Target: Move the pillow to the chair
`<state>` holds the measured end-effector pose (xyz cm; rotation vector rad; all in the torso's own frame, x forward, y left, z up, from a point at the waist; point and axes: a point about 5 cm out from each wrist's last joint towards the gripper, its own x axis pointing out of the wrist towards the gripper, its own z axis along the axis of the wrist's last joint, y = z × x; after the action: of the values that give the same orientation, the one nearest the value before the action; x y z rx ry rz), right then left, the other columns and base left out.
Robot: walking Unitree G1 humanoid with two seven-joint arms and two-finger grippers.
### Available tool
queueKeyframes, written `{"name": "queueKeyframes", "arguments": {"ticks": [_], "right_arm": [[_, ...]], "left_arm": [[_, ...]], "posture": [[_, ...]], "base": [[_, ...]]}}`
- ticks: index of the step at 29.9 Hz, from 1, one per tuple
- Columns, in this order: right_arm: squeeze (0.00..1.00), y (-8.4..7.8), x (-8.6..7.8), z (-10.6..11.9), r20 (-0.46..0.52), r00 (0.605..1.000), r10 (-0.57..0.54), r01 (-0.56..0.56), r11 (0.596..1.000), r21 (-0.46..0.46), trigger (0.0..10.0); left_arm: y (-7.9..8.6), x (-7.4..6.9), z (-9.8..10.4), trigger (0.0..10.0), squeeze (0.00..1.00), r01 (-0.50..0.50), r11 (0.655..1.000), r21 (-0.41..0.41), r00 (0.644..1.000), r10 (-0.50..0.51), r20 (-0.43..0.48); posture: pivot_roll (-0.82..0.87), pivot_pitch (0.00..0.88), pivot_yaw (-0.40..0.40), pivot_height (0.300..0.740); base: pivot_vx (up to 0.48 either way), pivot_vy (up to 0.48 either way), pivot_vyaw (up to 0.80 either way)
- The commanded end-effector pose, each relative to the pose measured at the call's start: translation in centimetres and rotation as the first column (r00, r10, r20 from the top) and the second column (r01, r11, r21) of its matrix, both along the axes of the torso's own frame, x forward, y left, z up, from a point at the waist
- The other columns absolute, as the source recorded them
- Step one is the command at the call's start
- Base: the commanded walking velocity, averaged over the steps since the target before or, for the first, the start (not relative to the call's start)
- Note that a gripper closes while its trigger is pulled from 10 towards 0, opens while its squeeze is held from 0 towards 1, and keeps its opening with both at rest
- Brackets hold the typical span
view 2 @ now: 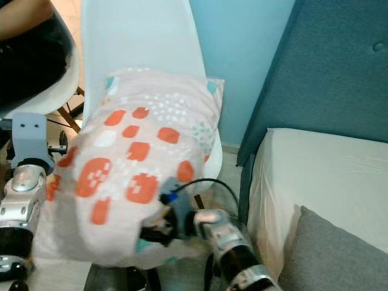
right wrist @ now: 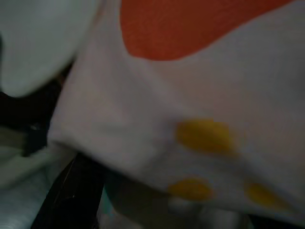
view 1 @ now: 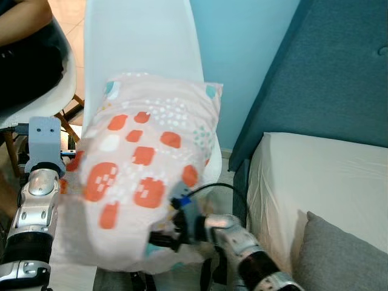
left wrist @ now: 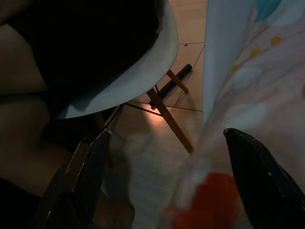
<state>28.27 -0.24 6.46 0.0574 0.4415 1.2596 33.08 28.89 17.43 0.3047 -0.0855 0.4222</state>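
Head views, nearest: right gripper (view 1: 165,237) at the lower near edge of the pillow (view 1: 145,176); fingertips pressed into the fabric; whether they pinch it or how wide they stand, cannot tell
Right wrist view: pale cloth with an orange patch and yellow spots right against the lens; one black finger (right wrist: 71,195) at the edge; blurred
Left gripper: silver forearm with a blue-grey block (view 1: 44,138) at the pillow's left side, touching or just beside it; fingertips hidden in the head views
Left wrist view: two black fingers (left wrist: 83,176) spread wide apart; the pillow's printed cloth lies against the one on the far side; nothing clamped between them; tiled floor (left wrist: 152,143) in the gap
Pillow: pinkish, orange blocks, white dots, teal corners; held up between the two arms, in front of the white chair (view 1: 139,42); top edge leaning at the backrest; whether it rests on the seat, cannot tell
Right side: bed with cream sheet (view 1: 315,182), grey cushion (view 1: 339,254) on it, teal headboard (view 1: 327,73) behind
Far left: second white chair (view 1: 60,91), wooden legs, a person in dark clothing (view 1: 24,60) seated
Far: light blue wall (view 1: 242,48)
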Motion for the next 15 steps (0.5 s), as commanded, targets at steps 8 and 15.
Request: {"name": "queueKeyframes", "arguments": {"ticks": [8,15], "right_arm": [[0.0,4.3,0.2,1.7,0.036,0.993,-0.111,0.109,0.993,0.049,10.0],[0.0,6.1,1.5,3.7,-0.036,0.926,-0.376,0.377,0.912,0.165,10.0]], "left_arm": [[-0.8,0.3,0.1,10.0,0.0,0.025,1.0,0.013,1.0,-0.025,-0.01],[-1.5,0.7,0.0,10.0,0.0,0.046,0.999,0.007,0.999,-0.046,-0.015]], "posture": [[0.04,0.202,-0.053,0.563],[0.04,0.203,-0.047,0.563]], "base": [[0.0,0.0,0.0],[0.0,0.0,0.0]]}}
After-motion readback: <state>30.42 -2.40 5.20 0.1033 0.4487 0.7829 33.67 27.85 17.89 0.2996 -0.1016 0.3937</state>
